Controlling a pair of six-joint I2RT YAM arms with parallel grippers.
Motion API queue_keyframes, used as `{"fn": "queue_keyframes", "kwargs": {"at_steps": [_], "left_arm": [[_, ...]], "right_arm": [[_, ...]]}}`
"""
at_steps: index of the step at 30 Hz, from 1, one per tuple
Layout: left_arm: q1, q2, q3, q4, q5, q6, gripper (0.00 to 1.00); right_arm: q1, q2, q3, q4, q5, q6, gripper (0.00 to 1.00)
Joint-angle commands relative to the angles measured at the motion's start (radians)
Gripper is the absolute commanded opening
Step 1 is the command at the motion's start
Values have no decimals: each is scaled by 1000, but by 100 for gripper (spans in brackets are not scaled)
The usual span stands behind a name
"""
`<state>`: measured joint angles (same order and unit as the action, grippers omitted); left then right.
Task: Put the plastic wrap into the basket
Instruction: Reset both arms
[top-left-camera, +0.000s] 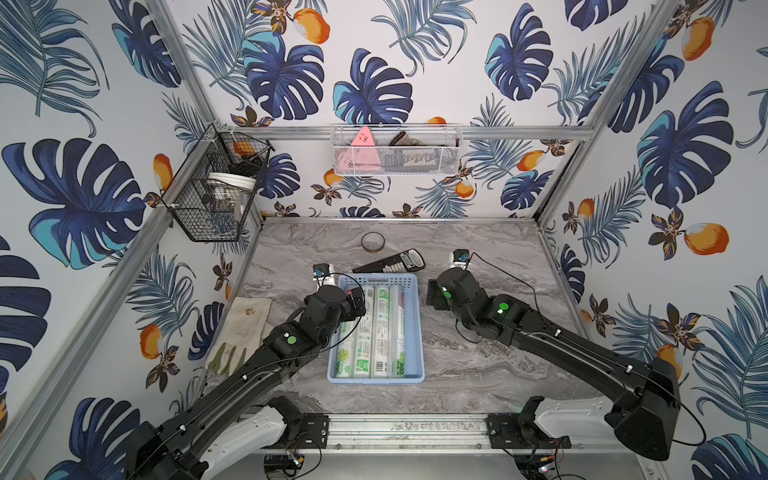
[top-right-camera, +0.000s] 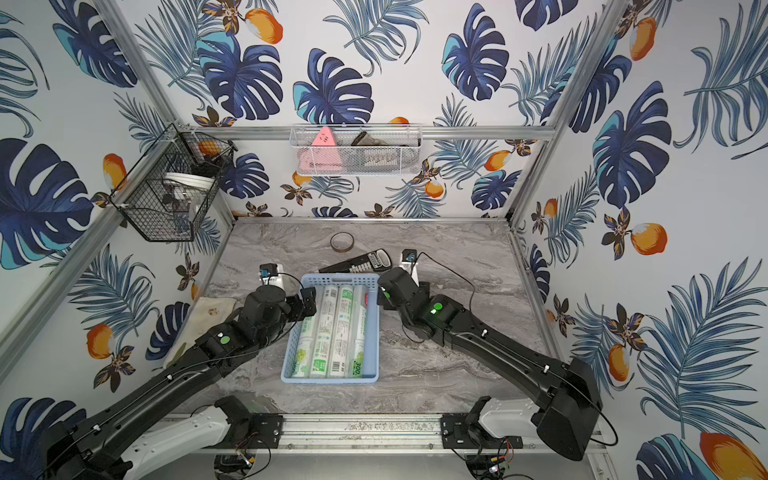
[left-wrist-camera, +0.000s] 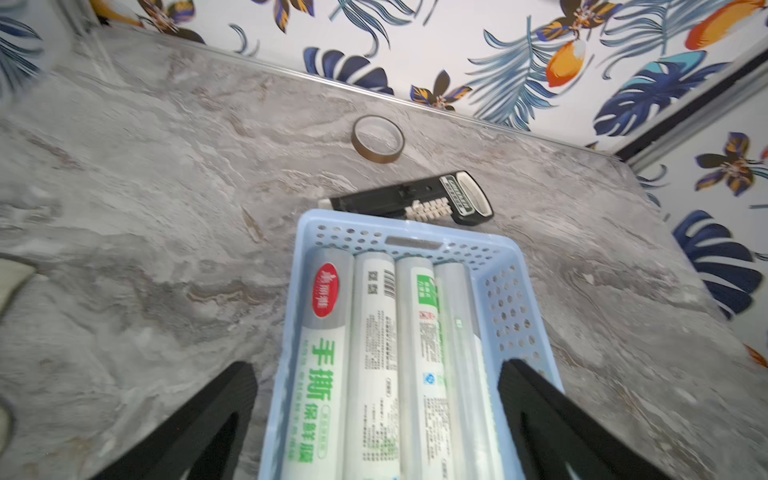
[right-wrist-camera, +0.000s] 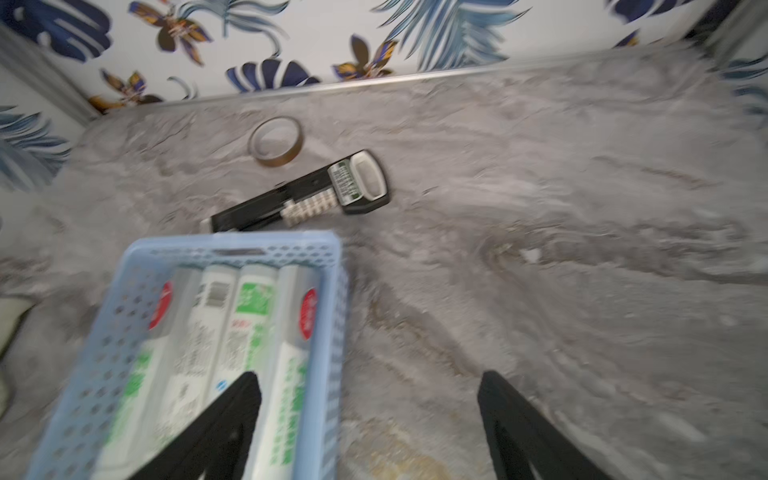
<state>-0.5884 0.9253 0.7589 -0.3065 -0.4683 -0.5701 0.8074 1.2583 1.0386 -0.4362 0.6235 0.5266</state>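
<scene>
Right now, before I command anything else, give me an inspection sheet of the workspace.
Surface: grey marbled tabletop; no spill seen.
Job's things: four plastic wrap rolls lie side by side inside the blue basket; none seen outside.
Clutter: tape ring and black handheld device beyond the basket; glove at the table's left edge.
Tools: left tool open, empty, above the basket; right tool open, empty, beside it.
Cables: left wrist cable loops over the basket; right wrist cable arcs above the table.
Surroundings: black wire basket and white mesh basket hang on leaf-patterned walls.
</scene>
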Motion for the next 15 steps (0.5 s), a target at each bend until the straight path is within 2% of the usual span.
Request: {"fn": "queue_keyframes", "kwargs": {"at_steps": [1, 5, 9, 12, 15], "left_arm": [[3, -6, 3, 43, -199, 92, 99], [16, 28, -8, 105, -357, 159, 99], [64, 103, -70, 294, -454, 337, 99], [159, 154, -141, 446, -443, 406, 99], [265, 197, -248, 677, -335, 483, 99]], "right_arm": [[-120, -59, -77, 117, 163, -98, 89], [-306, -115, -235, 317, 73, -201, 92], [-416, -70, -352, 523, 28, -359, 94], [-474, 1, -394, 627, 12, -429, 95], [-536, 37, -453, 745, -63, -451, 96]]}}
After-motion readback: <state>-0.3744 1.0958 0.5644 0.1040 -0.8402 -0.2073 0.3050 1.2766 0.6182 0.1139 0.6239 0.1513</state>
